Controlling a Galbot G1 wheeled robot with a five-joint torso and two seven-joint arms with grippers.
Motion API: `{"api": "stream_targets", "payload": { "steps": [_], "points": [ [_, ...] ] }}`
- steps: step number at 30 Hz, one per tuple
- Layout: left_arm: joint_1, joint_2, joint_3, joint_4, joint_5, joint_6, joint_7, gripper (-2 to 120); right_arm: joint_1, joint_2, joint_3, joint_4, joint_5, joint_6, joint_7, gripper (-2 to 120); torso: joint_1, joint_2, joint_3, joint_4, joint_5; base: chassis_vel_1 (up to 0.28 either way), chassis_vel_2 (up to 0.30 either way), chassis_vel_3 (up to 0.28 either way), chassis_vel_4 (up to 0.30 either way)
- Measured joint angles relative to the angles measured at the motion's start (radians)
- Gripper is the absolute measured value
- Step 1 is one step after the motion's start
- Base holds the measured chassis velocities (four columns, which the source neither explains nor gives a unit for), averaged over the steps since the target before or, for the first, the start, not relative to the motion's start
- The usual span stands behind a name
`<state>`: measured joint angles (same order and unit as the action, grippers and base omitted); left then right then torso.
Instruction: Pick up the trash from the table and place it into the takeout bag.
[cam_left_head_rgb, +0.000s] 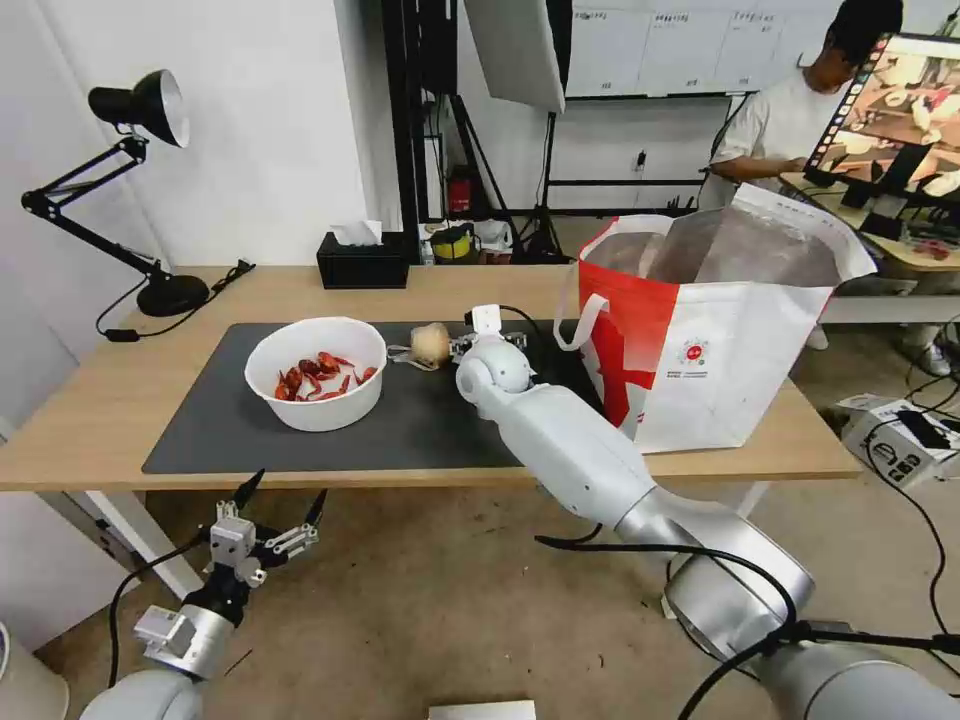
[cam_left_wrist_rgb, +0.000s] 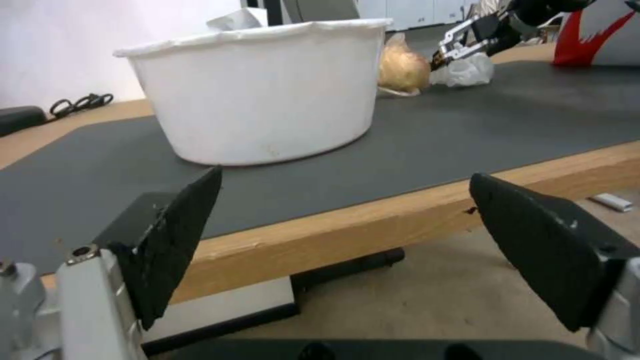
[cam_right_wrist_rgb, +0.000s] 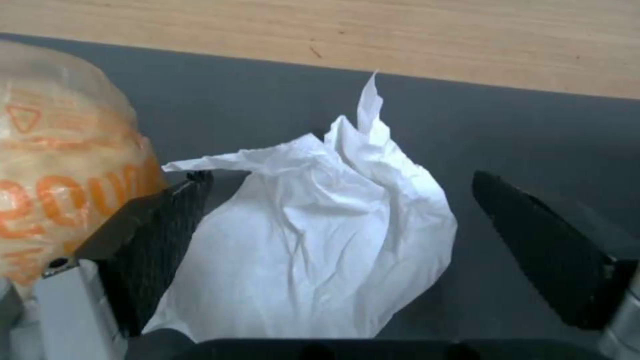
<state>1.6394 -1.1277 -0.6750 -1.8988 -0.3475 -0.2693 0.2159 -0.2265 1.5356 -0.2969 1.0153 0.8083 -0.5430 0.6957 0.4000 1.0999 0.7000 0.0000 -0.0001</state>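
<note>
Tissue (cam_right_wrist_rgb: 313, 235) sits between the right gripper's (cam_right_wrist_rgb: 340, 250) wide-open fingers, beige lump (cam_right_wrist_rgb: 60, 175) touching one; closing might nudge it.

A: head view: right arm's wrist covers the right gripper (cam_left_head_rgb: 487, 343) and the crumpled tissue (cam_right_wrist_rgb: 313, 240).
B: beige lump (cam_right_wrist_rgb: 60, 185) cut off at right wrist frame edge (orange print unreadable). Takeout bag (cam_left_wrist_rgb: 603, 35) clipped in left wrist view.
</note>
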Motion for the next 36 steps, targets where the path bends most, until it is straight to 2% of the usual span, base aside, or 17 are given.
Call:
{"api": "stream_targets", "payload": {
  "steps": [19,23,25,26,29,30,36],
  "points": [
    [-0.016,0.002,0.015,0.006,0.000,-0.003,-0.001,100,-0.031,-0.009,0.001,0.011,0.003,-0.018,0.013,98,0.000,0.000,0.000,0.0001,0.0002,0.000,0.000,0.000,0.000],
    [-0.018,0.003,0.016,0.005,0.000,-0.003,-0.005,100,-0.038,-0.017,0.003,0.021,0.007,-0.018,0.013,88,0.000,0.000,0.000,0.0003,0.0003,0.000,0.000,0.000,0.000],
    [-0.018,0.003,0.017,0.005,0.000,-0.003,-0.005,100,-0.040,-0.022,0.003,0.027,0.009,-0.017,0.012,78,0.000,0.000,0.000,0.0003,0.0002,0.000,0.000,0.000,0.000],
    [-0.018,0.003,0.017,0.005,0.000,-0.003,-0.005,100,-0.040,-0.022,0.003,0.027,0.009,-0.017,0.012,78,0.000,0.000,0.000,0.0003,0.0002,0.000,0.000,0.000,0.000],
    [-0.016,0.001,0.017,0.004,0.000,-0.003,-0.006,100,-0.040,-0.024,0.003,0.032,0.020,-0.017,0.012,62,0.000,0.000,0.000,0.0001,0.0002,0.000,0.000,0.000,0.000],
    [-0.016,0.001,0.017,0.004,0.000,-0.003,-0.006,100,-0.040,-0.024,0.003,0.032,0.020,-0.017,0.012,62,0.000,0.000,0.000,0.0001,0.0002,0.000,0.000,0.000,0.000],
    [-0.013,-0.002,0.015,0.001,0.001,-0.005,-0.007,100,-0.039,-0.025,0.003,0.038,0.035,-0.017,0.014,39,0.000,0.000,0.000,0.0000,0.0002,0.000,0.000,0.000,0.000]
  ]
}}
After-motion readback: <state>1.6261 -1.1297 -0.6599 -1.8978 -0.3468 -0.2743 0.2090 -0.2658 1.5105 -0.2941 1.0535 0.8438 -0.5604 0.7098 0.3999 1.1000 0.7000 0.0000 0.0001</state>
